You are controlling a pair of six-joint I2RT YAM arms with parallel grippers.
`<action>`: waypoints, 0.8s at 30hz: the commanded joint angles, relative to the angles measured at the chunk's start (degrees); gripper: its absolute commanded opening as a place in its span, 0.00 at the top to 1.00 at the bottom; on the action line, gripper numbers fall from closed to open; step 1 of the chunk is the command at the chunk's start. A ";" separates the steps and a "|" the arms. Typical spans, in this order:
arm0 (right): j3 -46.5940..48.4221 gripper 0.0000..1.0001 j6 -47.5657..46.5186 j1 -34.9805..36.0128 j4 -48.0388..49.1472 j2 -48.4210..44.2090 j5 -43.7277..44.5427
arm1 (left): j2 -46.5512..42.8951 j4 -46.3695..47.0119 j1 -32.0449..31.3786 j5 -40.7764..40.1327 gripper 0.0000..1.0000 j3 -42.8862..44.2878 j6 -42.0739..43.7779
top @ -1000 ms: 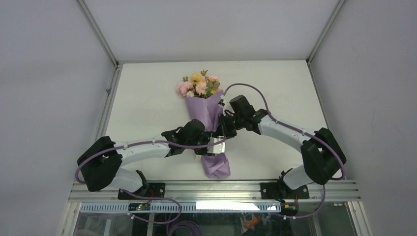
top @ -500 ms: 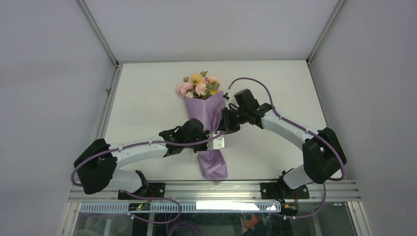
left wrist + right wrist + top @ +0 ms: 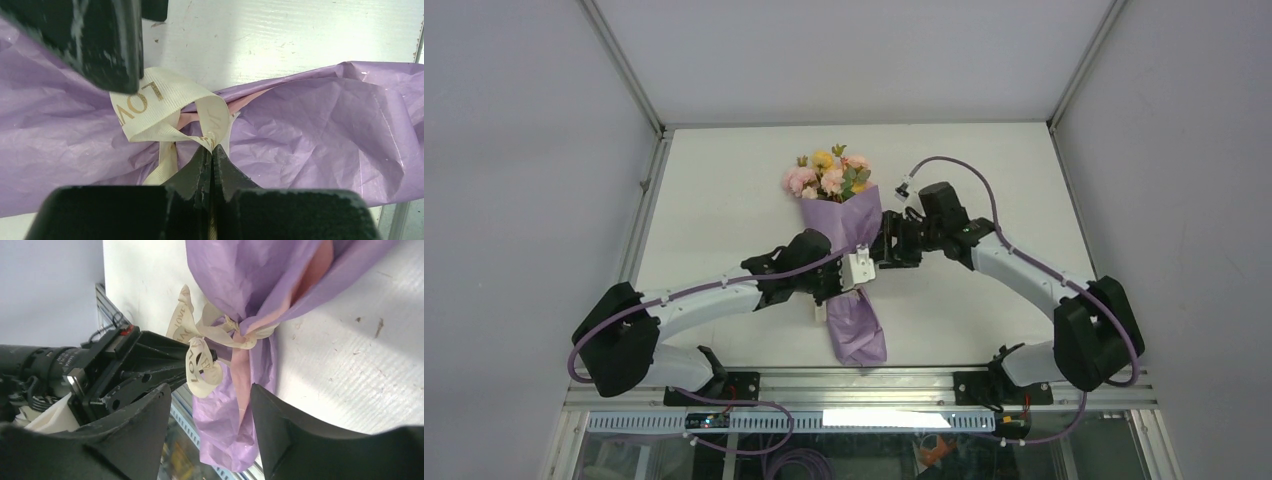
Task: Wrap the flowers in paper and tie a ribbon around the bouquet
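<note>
- Evidently the ribbon (image 3: 165,107) has just changed hands. A few seconds ago the right gripper (image 3: 210,390) was clamped at the waist of the bouquet (image 3: 849,225) and the left gripper (image 3: 212,150) stood spread. Now it is the other way round.
- The left gripper's fingers are pressed together, pinching a loop of the cream ribbon right beside the knot. Its own wrist view shows this plainly.
- The right gripper has let go and drawn back a little to the right. Its fingers stand spread, with the ribbon loops ahead of them and nothing caught, as far as I can see.
- The bouquet lies on the white table (image 3: 724,200) between the two arms. The flowers (image 3: 829,175) point toward the far side and the tail of the paper (image 3: 320,130) toward the near edge.
- The ribbon cinches the lilac paper at its narrow waist, and a strip of the pink side shows at the fold.
- My read is that the wrapping is done and the ribbon is already round and knotted. The swap looks like the bow being pulled snug or shaped, so the task is near its end.
- There is gold lettering on the ribbon. "LOV" reads on the loop in the left wrist view and "LOVE" on a loop in the right wrist view. The remaining letters are folded over or too small to read.
</note>
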 commanded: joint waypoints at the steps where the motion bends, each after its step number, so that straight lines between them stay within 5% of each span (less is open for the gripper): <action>1: -5.64 0.37 16.67 1.87 13.82 -6.60 6.08 | -0.11 1.12 0.97 2.06 1.00 1.85 -3.23; 5: -7.97 0.35 26.04 14.15 11.05 -12.27 30.28 | -0.02 2.03 0.98 3.02 1.00 1.15 -3.62; 9: -9.37 0.38 29.92 19.93 10.72 -13.20 43.09 | 0.73 4.06 0.99 3.06 1.00 0.70 -4.12; 18: -9.20 0.58 33.06 22.11 13.88 -9.05 49.42 | 0.82 6.64 1.02 3.93 1.00 -0.42 -4.69; 24: -8.24 0.59 33.88 22.19 15.83 -5.87 49.13 | 1.15 7.50 1.04 4.04 1.00 -0.40 -5.01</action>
